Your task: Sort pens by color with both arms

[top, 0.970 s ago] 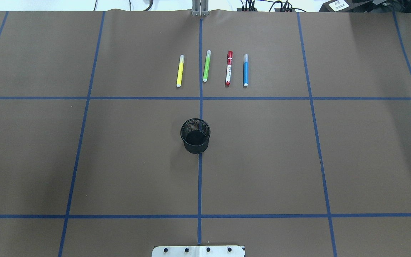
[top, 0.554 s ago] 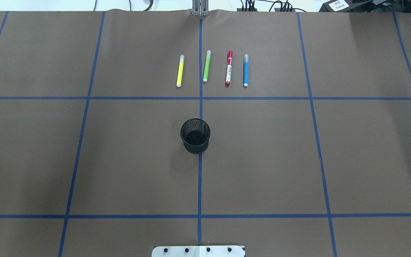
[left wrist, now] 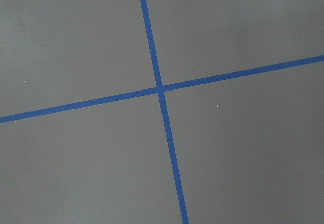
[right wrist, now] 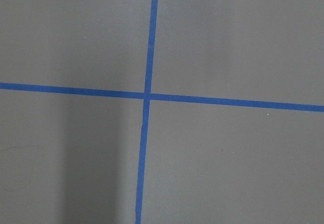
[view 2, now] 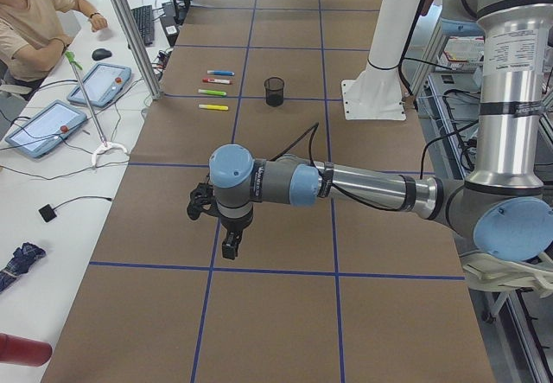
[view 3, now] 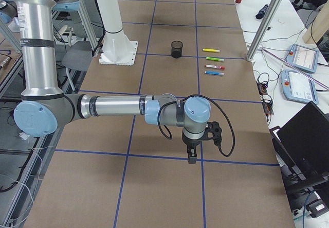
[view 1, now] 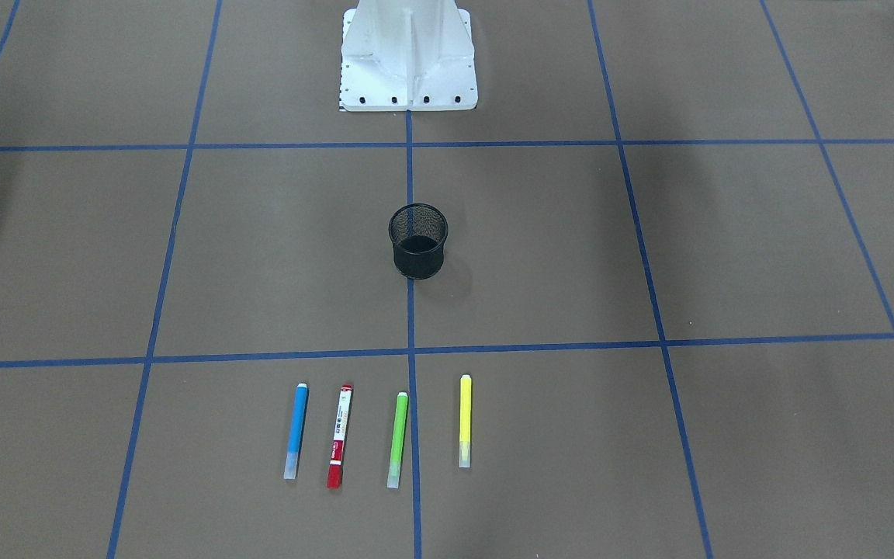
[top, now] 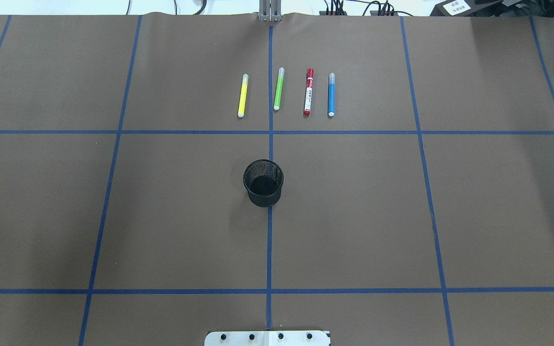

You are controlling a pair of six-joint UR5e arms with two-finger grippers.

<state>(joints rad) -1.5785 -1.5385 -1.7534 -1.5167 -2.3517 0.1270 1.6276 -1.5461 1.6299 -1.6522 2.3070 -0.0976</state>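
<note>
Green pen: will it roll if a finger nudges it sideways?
Likely yes: the green pen looks round and slim, lying flat. Probably stiff and light. A sideways roll could reach the red pen beside it.

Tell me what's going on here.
Nothing is being handled yet. The yellow pen, green pen, red pen and blue pen lie side by side on the table, apart from the black mesh cup. The left gripper and right gripper hang over the table's opposite ends, away from the pens; open or shut is unclear.
</note>
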